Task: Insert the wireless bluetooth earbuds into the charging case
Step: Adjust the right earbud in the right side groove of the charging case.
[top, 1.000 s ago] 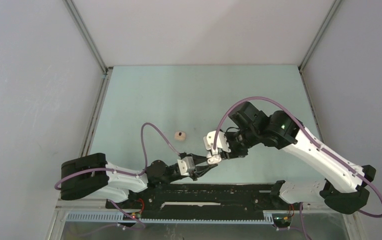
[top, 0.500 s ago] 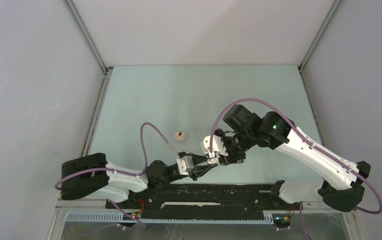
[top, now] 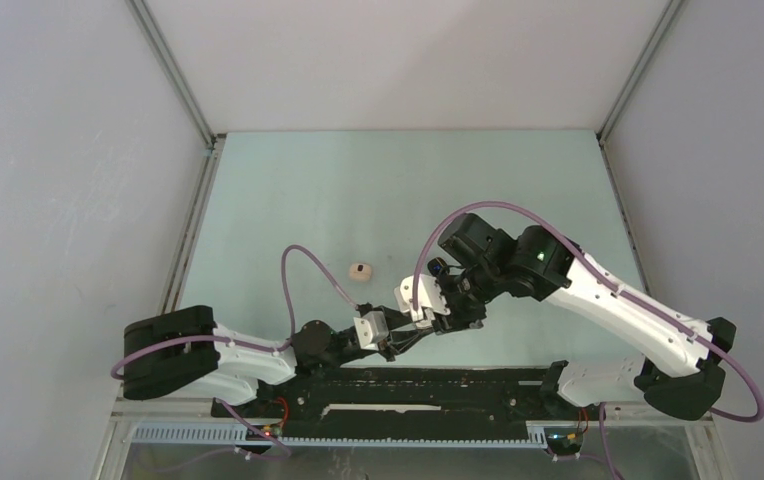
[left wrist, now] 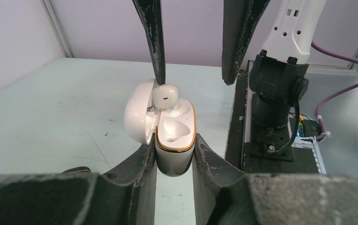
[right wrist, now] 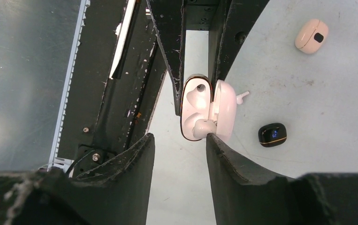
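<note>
High above the pale green surface [top: 378, 180], near the front edge, both arms meeting tip to tip. Left tool [left wrist: 175, 152] pinched narrow on the flanks of the charging case [left wrist: 175, 140], holding it mouth-up, lid [left wrist: 137, 110] swung open to one side. Right tool [left wrist: 193, 77] hanging straight above, jaws apart, gripping nothing.

Directly below it, white earbud [left wrist: 164, 93]: perched in the socket farthest from the left wrist, head standing proud of the gold rim. Touching the tip of the finger [left wrist: 156, 56] on the lid side, well clear of the other. Looks part-seated, not home. Nearer socket [left wrist: 175, 129] bare.

Case's long axis running straight out from the left tool, sockets one behind the other. Calls for a short press straight down into the case, from the right arm, the free one and the one on top. Risk of tipping the earbud toward the lid if nudged sideways.

Off on the surface, a black piece [right wrist: 272, 134] and a beige piece [right wrist: 311, 36], both apart from the case.
</note>
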You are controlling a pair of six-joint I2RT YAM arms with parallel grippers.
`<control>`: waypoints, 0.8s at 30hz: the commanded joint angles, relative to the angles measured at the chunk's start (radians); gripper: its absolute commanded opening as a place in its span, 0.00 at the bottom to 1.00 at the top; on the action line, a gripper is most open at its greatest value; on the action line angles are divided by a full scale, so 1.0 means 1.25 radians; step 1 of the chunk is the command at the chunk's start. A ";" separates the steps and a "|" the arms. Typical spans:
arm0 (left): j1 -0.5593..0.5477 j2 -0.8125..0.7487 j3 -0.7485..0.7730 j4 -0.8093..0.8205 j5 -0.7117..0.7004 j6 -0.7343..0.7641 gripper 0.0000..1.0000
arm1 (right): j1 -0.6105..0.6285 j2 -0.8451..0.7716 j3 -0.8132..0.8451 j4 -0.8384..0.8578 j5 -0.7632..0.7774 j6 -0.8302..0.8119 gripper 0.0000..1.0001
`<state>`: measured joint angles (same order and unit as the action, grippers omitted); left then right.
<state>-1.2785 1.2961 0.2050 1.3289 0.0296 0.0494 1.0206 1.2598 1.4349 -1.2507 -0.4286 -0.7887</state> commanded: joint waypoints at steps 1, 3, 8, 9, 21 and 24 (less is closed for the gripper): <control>0.000 0.000 0.015 0.058 0.000 -0.008 0.00 | 0.012 0.010 -0.009 0.031 0.012 0.003 0.48; 0.000 0.000 0.014 0.059 -0.001 -0.009 0.00 | 0.013 0.011 -0.010 0.030 0.012 0.000 0.48; 0.000 0.001 0.014 0.062 0.000 -0.012 0.00 | 0.017 0.007 -0.013 0.027 0.004 -0.010 0.48; -0.001 0.002 0.015 0.063 0.000 -0.012 0.00 | 0.018 0.006 -0.013 0.025 0.002 -0.012 0.48; 0.006 0.002 0.011 0.051 -0.013 -0.025 0.00 | 0.016 -0.052 0.110 -0.044 -0.005 -0.014 0.46; 0.012 0.004 0.016 0.056 -0.009 -0.033 0.00 | -0.024 -0.087 0.122 -0.045 -0.041 -0.004 0.45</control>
<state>-1.2743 1.2980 0.2050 1.3449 0.0292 0.0284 1.0355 1.2381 1.5196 -1.2819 -0.4236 -0.7971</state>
